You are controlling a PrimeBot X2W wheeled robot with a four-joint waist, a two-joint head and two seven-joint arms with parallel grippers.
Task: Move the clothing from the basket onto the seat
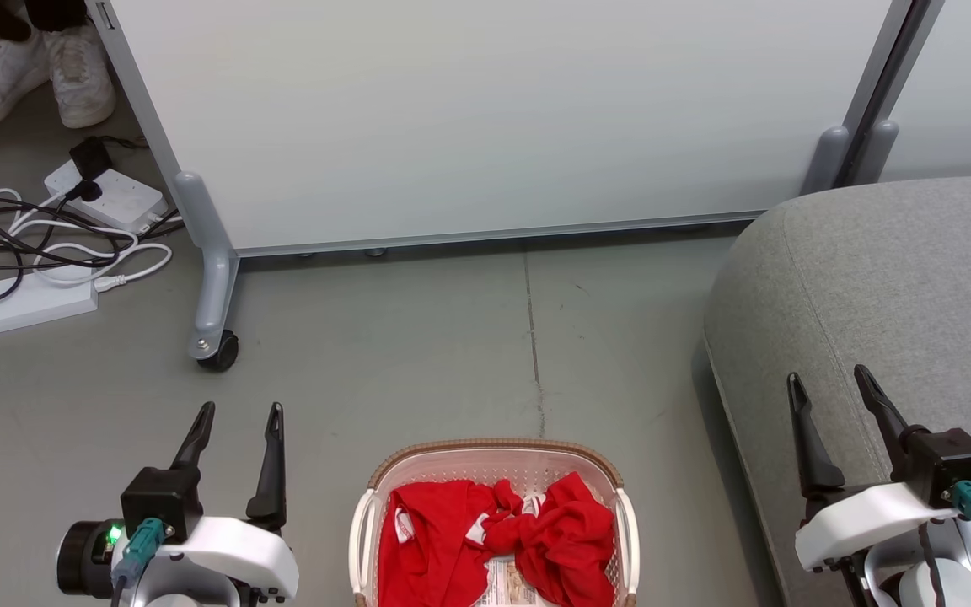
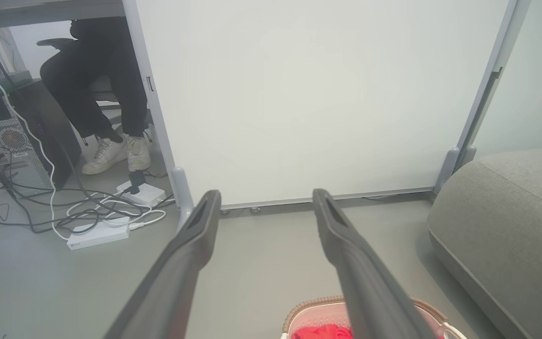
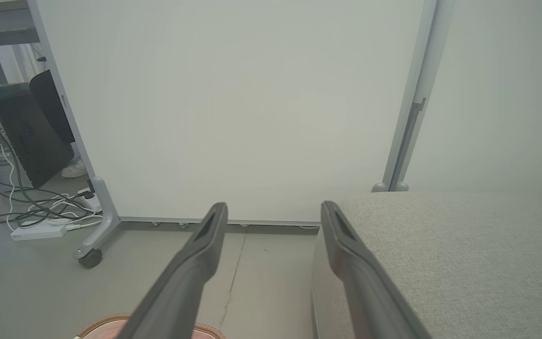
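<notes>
Office or lab space. Wheeled partition (image 1: 452, 126), floor power strips (image 1: 30, 303), tangled cables (image 1: 47, 249). Computer tower (image 2: 12, 146) under a table (image 2: 45, 9).

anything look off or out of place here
Nothing damaged or spilled. The clothing lies crumpled inside the basket, none over the rim. Loose cables tangle on the floor at the left.

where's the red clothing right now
In the head view the bright red clothing lies bunched inside the cream perforated plastic basket at bottom centre, left of the grey fabric seat.
</notes>
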